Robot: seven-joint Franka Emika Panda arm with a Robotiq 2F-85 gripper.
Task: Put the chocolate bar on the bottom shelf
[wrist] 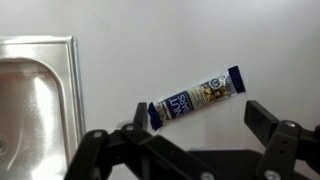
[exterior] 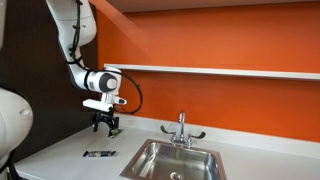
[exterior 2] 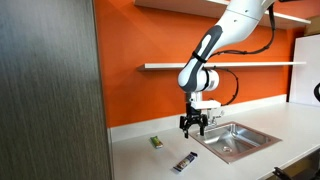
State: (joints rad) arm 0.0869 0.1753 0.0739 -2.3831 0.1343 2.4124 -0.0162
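The chocolate bar (wrist: 196,97) is a small dark blue wrapped bar lying flat on the grey-white countertop. It also shows in both exterior views (exterior: 98,153) (exterior 2: 186,161), to the left of the sink. My gripper (exterior: 106,125) (exterior 2: 194,127) hangs open and empty above the counter, a little above and behind the bar. In the wrist view its two black fingers (wrist: 190,125) stand apart below the bar. The bottom shelf (exterior: 220,70) (exterior 2: 225,66) is a long white board on the orange wall, well above the gripper.
A steel sink (exterior: 180,158) (exterior 2: 233,138) (wrist: 35,100) with a tap (exterior: 181,128) is set into the countertop (exterior: 60,160) beside the bar. A small light-green flat item (exterior 2: 157,142) lies on the counter. A grey panel (exterior 2: 45,90) stands at one side.
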